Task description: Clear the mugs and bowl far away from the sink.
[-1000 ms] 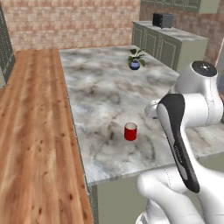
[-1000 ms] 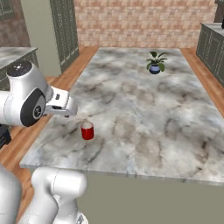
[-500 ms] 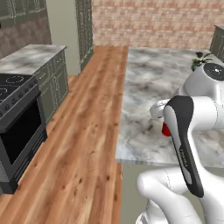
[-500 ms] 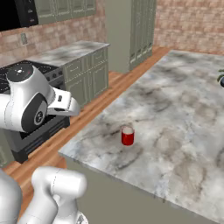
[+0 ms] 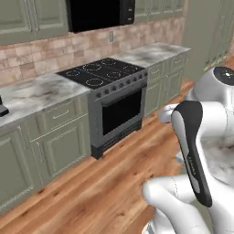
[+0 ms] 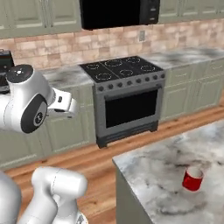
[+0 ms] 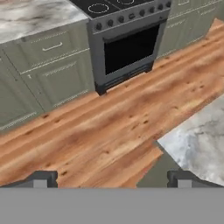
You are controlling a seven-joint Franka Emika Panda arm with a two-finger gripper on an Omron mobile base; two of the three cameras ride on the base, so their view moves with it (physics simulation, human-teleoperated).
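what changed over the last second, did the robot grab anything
The base turned left: the views swung from the marble island to the stove and wood floor. That is camera motion, not things moving. The red mug still stands on the island, untouched. The gripper stayed open and empty; nothing was grabbed or released.

Red mug [image 6: 192, 178] on grey-veined marble island [image 6: 166, 175] (floor [image 7: 109, 127] warm wood-grain), black-fronted stove [image 6: 127, 103].

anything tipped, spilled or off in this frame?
Nothing stands out. The red mug stands upright on the marble island counter, nothing spilled around it. The stove sits square with its door shut. The gripper is open and empty over the wood floor.
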